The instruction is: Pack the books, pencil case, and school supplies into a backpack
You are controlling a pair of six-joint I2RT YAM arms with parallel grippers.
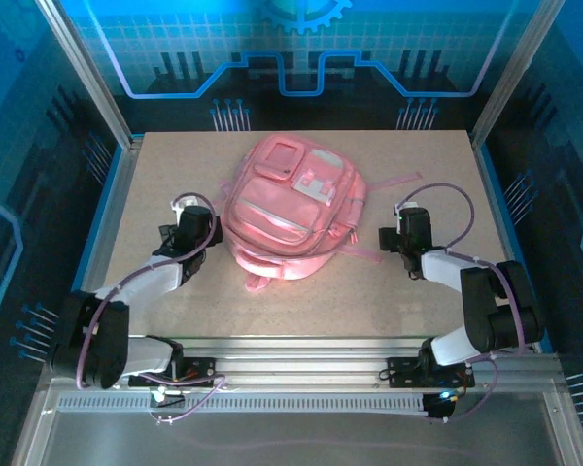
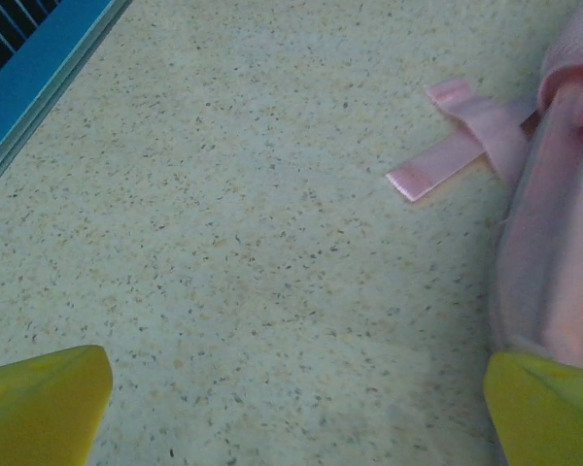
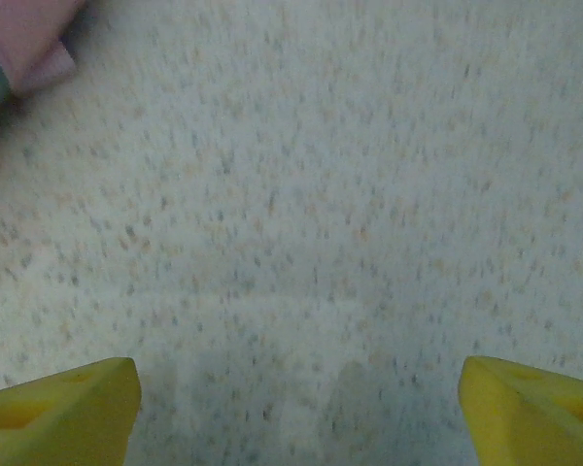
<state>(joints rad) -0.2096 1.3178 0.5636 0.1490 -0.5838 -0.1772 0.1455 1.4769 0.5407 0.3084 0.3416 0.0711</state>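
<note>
1 backpack (image 1: 290,216) lies flat on the table (image 1: 151,184). Left pincer (image 2: 293,413) and right pincer (image 3: 296,413) sit low on either side of it, both spread wide apart.

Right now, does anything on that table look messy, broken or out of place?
Nothing looks spilled or broken. The backpack lies a little askew to the table edges, with thin straps splayed loose beside it. The left gripper and right gripper sit open either side, holding nothing.

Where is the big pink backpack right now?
In the top view, the backpack lies in the middle of the table, with the left fingers near its left side and the right fingers near its right.
</note>
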